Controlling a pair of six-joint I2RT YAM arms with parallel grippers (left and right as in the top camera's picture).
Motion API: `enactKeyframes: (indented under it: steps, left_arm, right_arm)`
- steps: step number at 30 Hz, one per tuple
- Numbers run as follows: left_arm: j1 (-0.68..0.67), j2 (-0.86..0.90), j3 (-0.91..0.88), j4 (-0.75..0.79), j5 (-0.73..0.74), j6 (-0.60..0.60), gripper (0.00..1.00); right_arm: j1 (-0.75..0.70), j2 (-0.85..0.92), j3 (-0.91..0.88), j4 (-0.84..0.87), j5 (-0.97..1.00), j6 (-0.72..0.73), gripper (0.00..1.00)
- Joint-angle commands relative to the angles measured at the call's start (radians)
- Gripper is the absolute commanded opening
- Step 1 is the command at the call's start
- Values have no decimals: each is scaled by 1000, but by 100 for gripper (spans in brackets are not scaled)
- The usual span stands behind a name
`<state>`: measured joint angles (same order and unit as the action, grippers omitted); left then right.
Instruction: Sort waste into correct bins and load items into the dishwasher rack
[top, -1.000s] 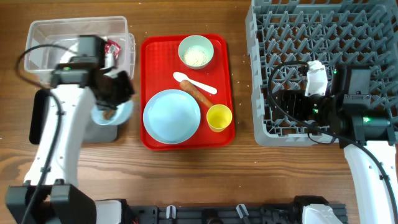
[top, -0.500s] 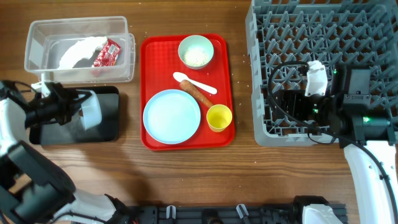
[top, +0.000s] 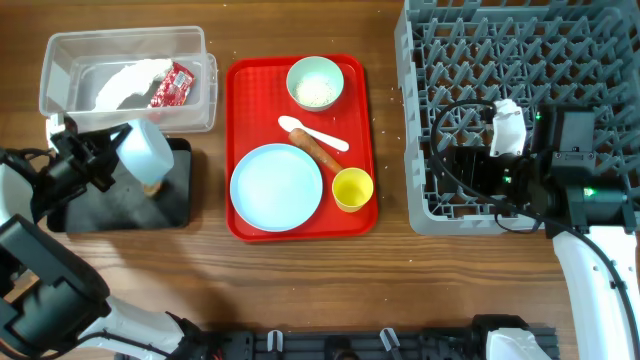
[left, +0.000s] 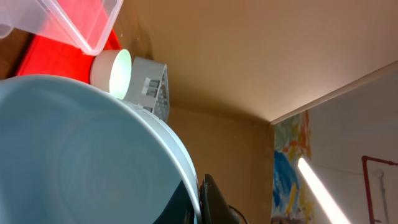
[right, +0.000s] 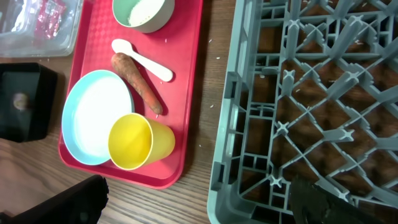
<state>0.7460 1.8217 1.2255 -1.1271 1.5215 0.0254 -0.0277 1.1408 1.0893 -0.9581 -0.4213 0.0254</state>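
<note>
Pale bowl (top: 145, 150) is clamped at its rim by the left gripper (top: 118, 160) and tipped on its side. It hangs just over the black tray (top: 178, 205), where a brown scrap (top: 152, 187) lies directly beneath it, with the clear tub (top: 125, 35) holding the napkin (top: 125, 83) and red wrapper (top: 172, 85) just beyond. The right gripper (top: 452, 168) hangs spread wide and empty over the rack (top: 500, 60). Off to its left the red tray (right: 186, 93) carries the plate (right: 96, 121), cup (right: 138, 142), carrot (right: 138, 84), spoon (right: 142, 60) and rice bowl (right: 143, 12).

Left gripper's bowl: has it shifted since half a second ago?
Yes. The bowl moved toward the clear tub, now tilted over the black tray's far edge.
</note>
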Motion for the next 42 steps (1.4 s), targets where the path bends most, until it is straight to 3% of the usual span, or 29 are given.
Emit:
enactKeyframes:
  steps: [1,6,11,16,18,19,20,21,24,29,36,42]
  left_arm:
    - [32,8,-3,-4,41,19,4]
    - [12,4,12,9,-31,20,4]
    - [-148,-56,127,12,-139,17,4]
    - [-436,-125,319,132,-480,-158,4]
    - [-578,-141,335,244,-696,-226,4]
    - [-678,-140,335,311,-876,-228,4]
    - [-837,-122,333,381,-1239,-223,4]
    - [-920,-104,333,410,-1429,-212,4]
    - [-1049,-50,333,461,-1702,-166,4]
    - [-1127,72,333,504,-1741,-105,4]
    - [-1103,172,333,506,-1743,-277,4]
    - [-1090,209,332,518,-1744,-292,7]
  right_arm:
    - [5,1,15,-1,6,12,96]
    - [5,1,15,3,6,12,96]
    - [5,1,15,7,7,29,96]
    - [5,1,15,7,7,29,96]
    - [5,1,15,6,7,29,96]
    - [5,1,15,6,7,29,96]
    - [5,1,15,7,8,27,96]
    - [5,1,15,7,10,27,96]
    - [5,1,15,6,26,27,96]
    - [5,1,15,6,39,27,96]
    - [5,7,15,5,49,27,96]
    - [5,47,15,5,48,27,96]
